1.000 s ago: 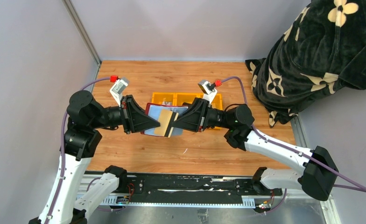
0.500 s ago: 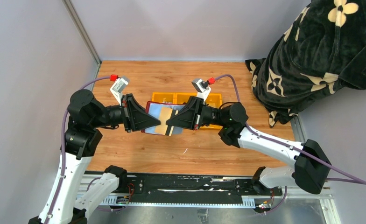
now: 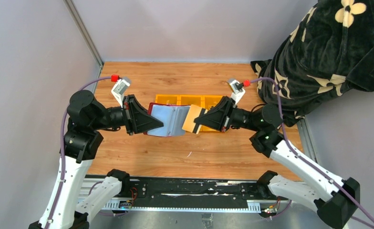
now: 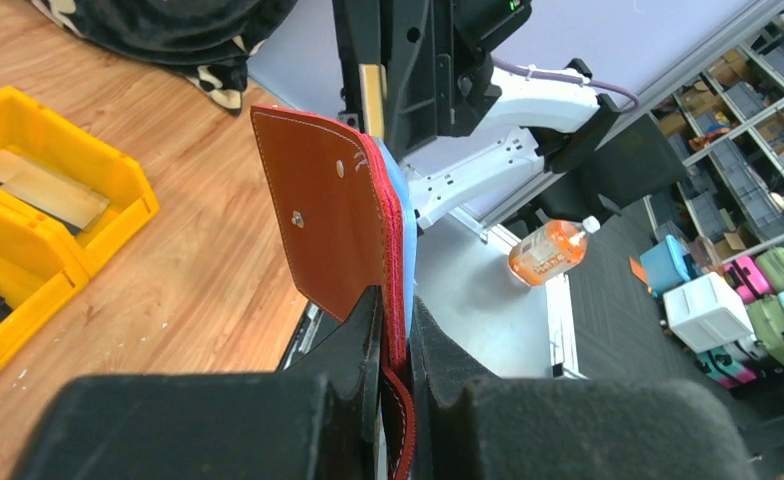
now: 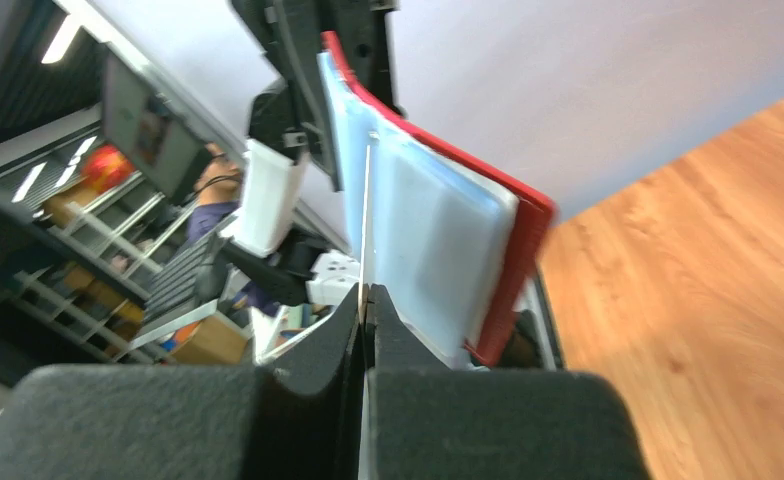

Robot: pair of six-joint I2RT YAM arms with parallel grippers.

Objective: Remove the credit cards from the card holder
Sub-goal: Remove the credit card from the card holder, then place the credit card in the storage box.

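Wood table [image 3: 142, 81] under everything. Dark flowered blanket [image 3: 318, 57] is bunched at 2 o'clock, well apart from the work. Yellow tray [image 3: 168, 99] sits at 12 o'clock, just behind the card holder [image 3: 170, 121].

The holder is up off the table at centre and spread open, with its pale see-through sleeves [image 5: 423, 230] facing up and the maroon cover underneath. My left gripper [image 3: 160, 125] comes in from 9 o'clock and is pinched narrow on the holder's 9 o'clock edge. The left wrist view shows the cover squeezed between its fingers.

The tan card [image 3: 192, 119] is at the holder's 3 o'clock edge, clamped in my right gripper [image 3: 199, 121] with the jaws fully closed on it. I judge the card out of its sleeve, or nearly. Can't tell if its far corner is tucked in.

Handling, my guess:
- **Holder:** light and floppy, folds at the spine, and the slick sleeves flap. Grip it through the cover, as the left does.
- **Card:** light, stiff with a little flex, and smooth, so slippery. Pinch a short edge flat and pull straight toward 3 o'clock. A twist could jam it or tear the sleeve.

Other cards in the sleeves: can't see.
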